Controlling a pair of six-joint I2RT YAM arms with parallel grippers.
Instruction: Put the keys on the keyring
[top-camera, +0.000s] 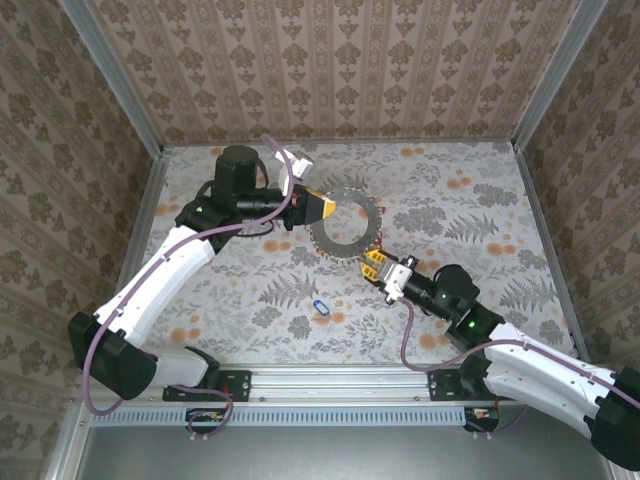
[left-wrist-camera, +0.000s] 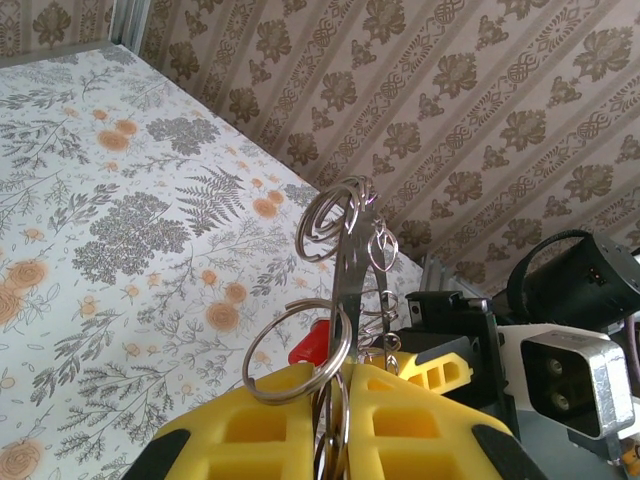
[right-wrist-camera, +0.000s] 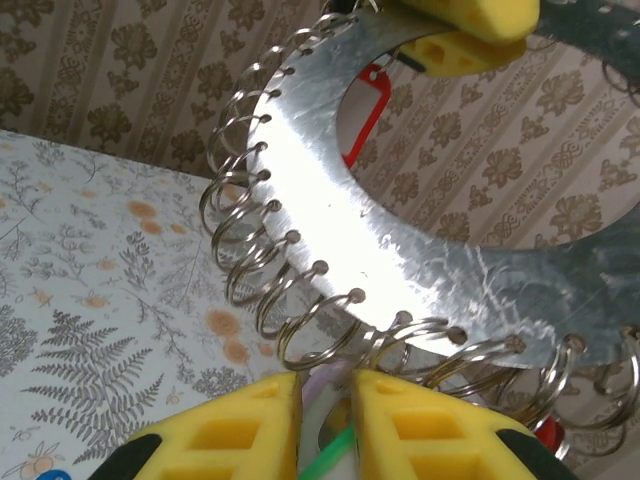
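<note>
Overhead, a flat grey keyring (top-camera: 328, 243) hangs above the middle of a floral-patterned worktop (top-camera: 470, 200), held between two robot arms. From the right wrist camera the keyring (right-wrist-camera: 330, 200) is a broad metal band, its outer edge punched with holes, and a wire split ring is threaded through each hole.

The left hand (top-camera: 327, 207) meets the keyring at its upper left edge. Its yellow fingers are pressed together on the metal, seen edge-on from the left wrist (left-wrist-camera: 340, 385), with split rings sticking out on both sides of the grip.

The right hand (top-camera: 372, 262) sits at the keyring's lower right edge. Its fingers stand nearly together (right-wrist-camera: 325, 405), pinching a green-tagged key (right-wrist-camera: 320, 395) just under the row of split rings (little of it shows beyond the tag).

A red-tagged key (right-wrist-camera: 365, 110) hangs at the keyring's inner opening, close to the left hand. A blue-tagged key (top-camera: 320, 307) lies loose on the worktop, on the near side of the keyring and apart from it.
</note>
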